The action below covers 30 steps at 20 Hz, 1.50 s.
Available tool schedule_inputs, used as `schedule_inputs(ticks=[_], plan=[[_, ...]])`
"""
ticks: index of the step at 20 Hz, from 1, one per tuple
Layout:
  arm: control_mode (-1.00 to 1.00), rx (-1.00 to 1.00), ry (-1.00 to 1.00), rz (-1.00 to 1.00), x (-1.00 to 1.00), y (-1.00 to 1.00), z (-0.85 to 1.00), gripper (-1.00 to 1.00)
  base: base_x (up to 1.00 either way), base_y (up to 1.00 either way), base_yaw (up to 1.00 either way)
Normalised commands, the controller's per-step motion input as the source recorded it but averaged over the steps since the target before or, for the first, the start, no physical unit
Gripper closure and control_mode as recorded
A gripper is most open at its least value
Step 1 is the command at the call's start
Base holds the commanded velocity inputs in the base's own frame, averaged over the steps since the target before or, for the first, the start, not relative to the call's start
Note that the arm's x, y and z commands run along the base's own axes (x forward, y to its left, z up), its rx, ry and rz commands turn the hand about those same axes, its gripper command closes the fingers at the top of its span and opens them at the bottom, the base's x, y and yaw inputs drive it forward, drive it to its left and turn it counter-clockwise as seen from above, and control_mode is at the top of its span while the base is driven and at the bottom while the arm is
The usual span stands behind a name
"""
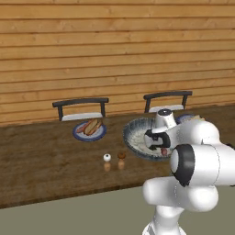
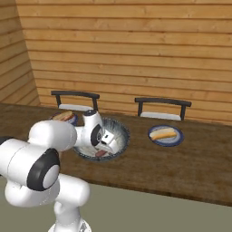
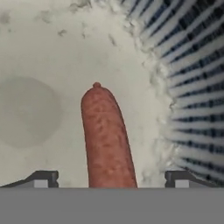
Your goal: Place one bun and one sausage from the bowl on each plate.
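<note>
wood-plank wall behind a dark wooden worktop [image 1: 41, 156]. gripper [image 3: 111, 180] hangs low inside the bowl [image 2: 121, 131], jaws spread wide, one tip each side of the sausage [image 3: 106, 135], nothing gripped. sausage lies flat on bowl floor near the striped wall, long axis running straight away from the hand.

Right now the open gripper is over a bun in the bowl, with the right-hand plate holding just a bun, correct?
Not quite: the hand view shows a sausage between the open gripper's fingertips, not a bun. It does lie in the bowl, and the right-hand plate holds just a bun.
</note>
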Motion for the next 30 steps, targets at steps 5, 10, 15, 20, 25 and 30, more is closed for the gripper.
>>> schedule_inputs(ticks=[5,10,15,20,25,30], plan=[[-1.0,0.07,-0.11,0.0,0.0,0.01,-0.37,1.0,0.0,0.0,0.0],[-1.0,0.01,-0.14,-0.02,0.02,0.02,-0.15,1.0,0.0,0.0,0.0],[-1.0,0.07,-0.09,-0.08,-0.13,-0.16,0.6,1.0,0.0,0.0,0.0],[-1.0,0.19,-0.03,-0.28,-0.03,-0.46,1.0,1.0,0.0,0.0,0.0],[-1.0,0.11,0.0,-0.48,0.24,-0.25,1.0,1.0,0.0,0.0,0.0],[-1.0,0.01,0.11,-0.55,0.57,-0.82,0.66,1.0,0.0,0.0,0.0]])
